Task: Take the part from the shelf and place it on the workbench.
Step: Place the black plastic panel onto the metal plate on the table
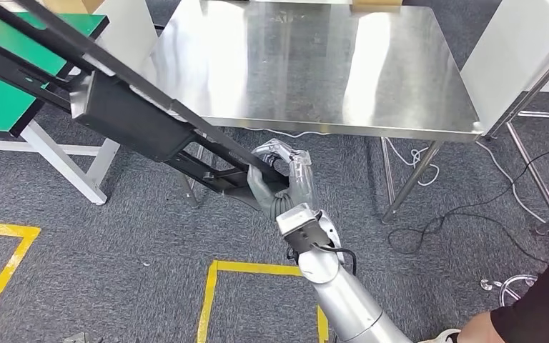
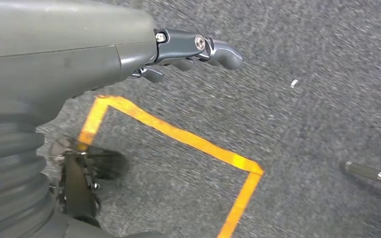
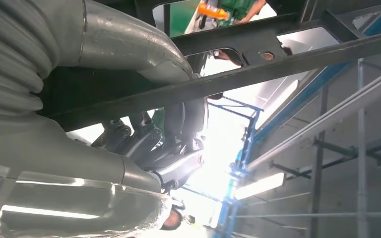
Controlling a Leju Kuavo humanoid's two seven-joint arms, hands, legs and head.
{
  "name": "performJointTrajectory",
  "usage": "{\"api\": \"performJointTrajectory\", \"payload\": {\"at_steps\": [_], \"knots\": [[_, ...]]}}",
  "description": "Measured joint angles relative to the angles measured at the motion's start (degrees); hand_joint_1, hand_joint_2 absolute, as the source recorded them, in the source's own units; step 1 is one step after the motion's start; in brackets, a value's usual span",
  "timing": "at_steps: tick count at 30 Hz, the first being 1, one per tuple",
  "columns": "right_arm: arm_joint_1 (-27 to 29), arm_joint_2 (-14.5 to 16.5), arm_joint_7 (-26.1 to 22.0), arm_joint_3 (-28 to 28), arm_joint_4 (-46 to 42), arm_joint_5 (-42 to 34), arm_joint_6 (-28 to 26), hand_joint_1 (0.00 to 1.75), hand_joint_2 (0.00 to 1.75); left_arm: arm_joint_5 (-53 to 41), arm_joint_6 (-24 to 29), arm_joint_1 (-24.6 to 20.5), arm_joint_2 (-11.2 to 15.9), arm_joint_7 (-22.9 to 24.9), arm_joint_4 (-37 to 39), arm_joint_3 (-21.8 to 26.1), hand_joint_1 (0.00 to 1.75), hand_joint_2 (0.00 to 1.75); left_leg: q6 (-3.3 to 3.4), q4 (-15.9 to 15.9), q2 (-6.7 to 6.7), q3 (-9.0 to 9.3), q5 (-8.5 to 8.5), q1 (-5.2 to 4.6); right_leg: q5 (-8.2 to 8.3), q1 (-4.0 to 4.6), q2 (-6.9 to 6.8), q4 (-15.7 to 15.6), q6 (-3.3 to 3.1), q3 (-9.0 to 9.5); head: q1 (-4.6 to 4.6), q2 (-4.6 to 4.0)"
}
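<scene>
Cardboard boxes appear at the top edge of the head view. In the head view the part (image 1: 125, 114) is a long black metal frame of thin rails and cross-bars with a flat dark panel fixed along its middle and a pale metal bracket at the panel's upper-left end. Its long axis runs diagonally from the upper left corner of the frame down to the centre, where the right hand (image 1: 280, 179) grips its lower end, fingers wrapped round a rail. The part hangs in the air over the grey carpet, its lower end just in front of the near edge of the bare steel tabletop (image 1: 314, 64). The right wrist view shows the right hand (image 3: 154, 148) closed round the black bars. The left hand (image 2: 178, 52) holds nothing, fingers loosely extended above carpet and yellow floor tape (image 2: 188, 139).
</scene>
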Motion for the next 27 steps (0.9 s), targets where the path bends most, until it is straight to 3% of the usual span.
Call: {"api": "performJointTrajectory", "payload": {"at_steps": [2,5,7,8,10,11,12,13,15,17,18,22,23,25,26,27], "knots": [[-0.9,0.5,0.4,0.3,0.5,1.1,-0.6,1.75,1.75,0.3,0.1,-0.1,0.1,-0.1,0.0,0.0,0.00,1.75,0.66,-5.4,0.12,2.47,1.94,-0.42,-0.71,0.40,0.04,-0.1,0.57,0.56,-0.06,0.00],[-2.3,1.0,1.1,0.7,1.1,3.5,-2.2,1.75,1.75,0.7,0.2,-0.1,0.1,-0.4,0.0,0.0,0.00,1.75,1.66,-6.7,0.20,3.38,1.14,-0.81,-1.25,0.76,-0.16,-0.3,1.44,0.59,-0.17,0.00],[-3.1,1.2,1.6,0.9,1.4,5.6,-3.7,1.75,1.75,0.8,0.3,0.1,0.0,-0.7,0.0,0.1,0.00,1.75,2.43,-7.5,0.09,4.03,1.15,-0.71,-2.17,0.85,-0.32,1.7,1.67,-0.51,-0.05,0.00],[-3.6,1.2,1.8,0.9,1.6,6.6,-4.4,1.75,1.75,0.8,0.3,0.1,0.0,-0.8,0.0,0.1,0.00,1.75,2.84,-7.9,0.05,4.36,1.11,-0.64,-3.19,0.89,-0.33,4.6,1.56,-2.19,0.03,0.00],[-4.2,1.0,2.2,1.0,2.0,8.0,-5.6,1.75,1.75,0.8,0.3,0.1,0.0,-0.9,0.0,0.1,0.00,1.75,3.44,-7.9,-0.09,4.60,0.76,-0.86,-5.59,0.85,-0.32,12.9,1.18,-7.38,0.08,0.00],[-4.3,0.9,2.3,1.0,2.2,8.5,-6.0,1.75,1.75,0.8,0.4,0.1,0.0,-0.9,0.0,0.1,0.00,1.75,3.60,-7.9,-0.21,4.76,0.52,-0.97,-6.16,0.84,-0.32,16.3,1.25,-9.92,0.09,0.00],[-4.4,0.7,2.5,1.0,2.5,9.0,-6.3,1.75,1.75,0.8,0.4,0.2,0.0,-0.9,0.0,0.1,0.00,1.75,3.66,-7.9,-0.36,5.01,0.26,-1.06,-5.78,0.84,-0.32,17.7,1.53,-11.53,0.09,0.00],[-4.4,0.6,2.7,1.1,2.7,9.5,-6.5,1.75,1.75,0.8,0.5,0.2,-0.1,-0.9,0.0,0.1,0.00,1.75,3.64,-7.9,-0.53,5.37,-0.04,-1.13,-4.37,0.84,-0.32,16.8,1.96,-11.92,0.10,0.00],[-4.7,0.5,3.1,1.2,3.2,10.4,-6.8,1.75,1.75,0.8,0.7,0.2,-0.2,-1.0,0.0,0.1,0.00,1.75,3.38,-7.9,-0.77,6.26,-0.71,-1.25,0.29,0.90,-0.35,9.1,2.62,-9.52,0.15,0.00],[-5.4,0.5,3.4,1.3,3.6,10.9,-6.9,1.75,1.75,0.9,0.9,0.1,-0.3,-1.2,0.0,0.1,0.00,1.75,2.87,-7.5,-0.93,6.81,-1.60,-1.64,3.76,1.11,-0.33,2.0,2.22,-6.61,0.15,0.00],[-5.6,0.5,3.5,1.3,3.8,10.9,-7.0,1.75,1.75,1.0,1.0,0.0,-0.4,-1.3,0.0,0.1,0.00,1.75,2.57,-7.4,-0.98,6.94,-1.99,-1.76,4.40,1.21,-0.30,0.4,1.76,-5.92,0.06,0.00],[-6.4,0.5,4.0,1.4,4.3,10.9,-7.0,1.75,1.75,1.2,1.1,-0.3,-0.6,-1.6,0.0,0.1,0.00,1.75,1.26,-5.8,-0.74,6.59,-3.51,-1.30,4.28,0.54,-0.13,-0.3,0.03,-4.84,-0.15,0.00],[-6.6,0.5,4.1,1.4,4.4,10.9,-7.0,1.75,1.75,1.2,1.1,-0.3,-0.7,-1.6,0.0,0.1,0.00,1.75,0.84,-3.4,-0.57,5.52,-4.68,-1.07,4.11,0.33,-0.10,-0.4,-0.41,-4.34,-0.21,0.00],[-6.8,0.6,4.1,1.5,4.6,10.9,-6.9,1.75,1.75,1.3,1.1,-0.3,-0.7,-1.6,0.0,0.1,0.00,1.75,0.04,4.2,-0.28,1.52,-7.76,-0.61,3.52,0.42,-0.06,-0.4,-1.06,-3.50,-0.29,0.00],[-6.9,0.6,4.1,1.5,4.8,10.9,-6.9,1.75,1.75,1.4,1.1,-0.3,-0.7,-1.6,0.0,0.1,0.00,1.75,-0.28,7.8,-0.21,-0.70,-8.71,-0.39,3.19,0.48,-0.01,-0.4,-1.15,-3.14,-0.29,0.00],[-6.9,0.5,4.1,1.5,5.0,10.9,-6.9,1.75,1.75,1.4,1.2,-0.3,-0.7,-1.6,0.0,0.1,0.00,1.75,-0.50,9.7,-0.14,-2.26,-8.62,-0.19,2.84,0.51,0.08,-0.4,-1.10,-2.76,-0.29,0.00]]}}
